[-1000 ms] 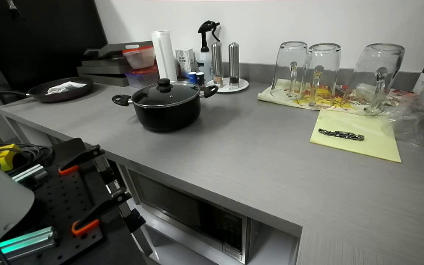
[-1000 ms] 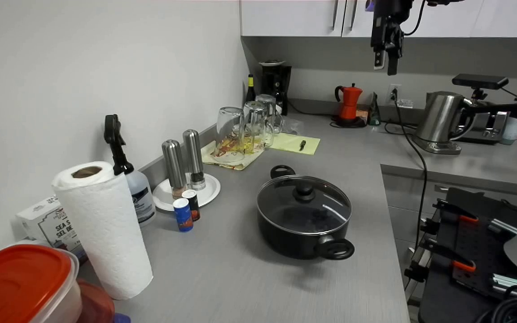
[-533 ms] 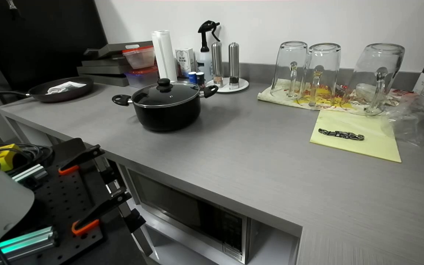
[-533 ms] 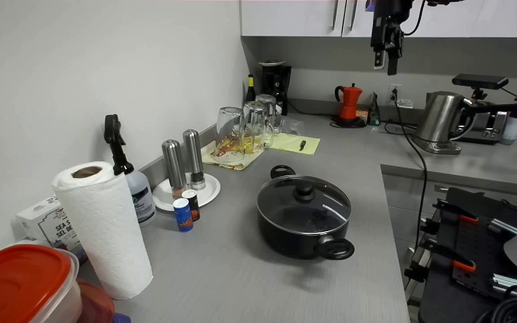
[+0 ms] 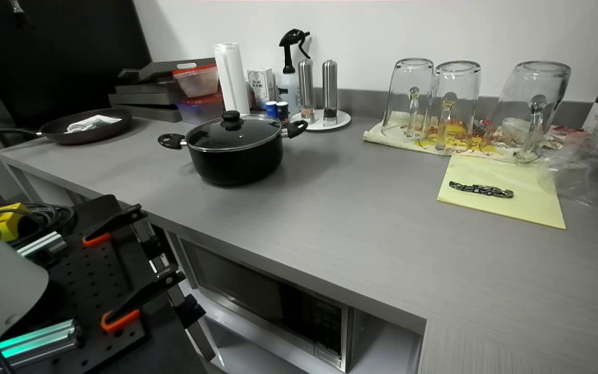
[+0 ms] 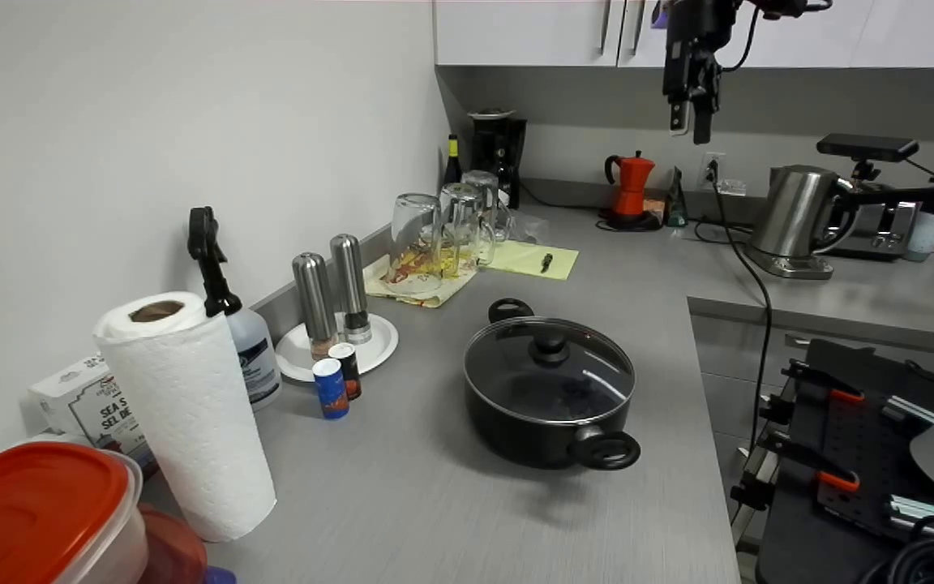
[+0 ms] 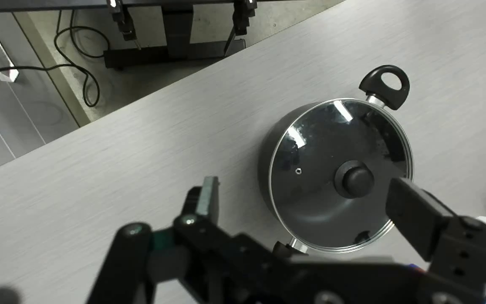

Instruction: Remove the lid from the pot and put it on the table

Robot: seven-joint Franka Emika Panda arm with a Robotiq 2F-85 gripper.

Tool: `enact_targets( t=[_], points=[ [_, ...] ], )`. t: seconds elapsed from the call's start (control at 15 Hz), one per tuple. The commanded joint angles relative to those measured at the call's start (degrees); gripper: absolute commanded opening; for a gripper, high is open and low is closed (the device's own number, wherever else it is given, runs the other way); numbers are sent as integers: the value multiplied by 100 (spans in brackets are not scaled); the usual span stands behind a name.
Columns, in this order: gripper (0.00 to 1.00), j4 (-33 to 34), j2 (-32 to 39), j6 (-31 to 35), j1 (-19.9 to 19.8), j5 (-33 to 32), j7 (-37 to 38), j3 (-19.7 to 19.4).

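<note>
The black pot stands upright on the grey table, and shows in an exterior view and in the wrist view. The glass lid with its black knob sits on the pot, also seen in an exterior view and the wrist view. My gripper is high above the table, apart from the lid. In the wrist view my gripper is open and empty, its fingers wide apart, with the knob between them in the picture. The gripper hides part of the near pot handle.
A paper towel roll, a spray bottle and two metal mills on a white plate line the wall. Glass mugs stand on a cloth. A frying pan is beyond the pot. A black cart adjoins the table's front edge.
In an exterior view my gripper has moved slightly down and to the left over the last half second. The pot and lid have not moved.
</note>
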Motion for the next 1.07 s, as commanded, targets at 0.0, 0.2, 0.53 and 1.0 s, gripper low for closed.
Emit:
enact_targets(
  t=[0.0,0.2,0.53,1.0],
  points=[
    [100,-84,374,368,89,17,20,289],
    [100,-195,872,1036,247,-150,161,621],
    [100,-154,1785,2039,516,-440,432,986],
    [100,80,2793,2808,885,-886,618,1197]
  ],
)
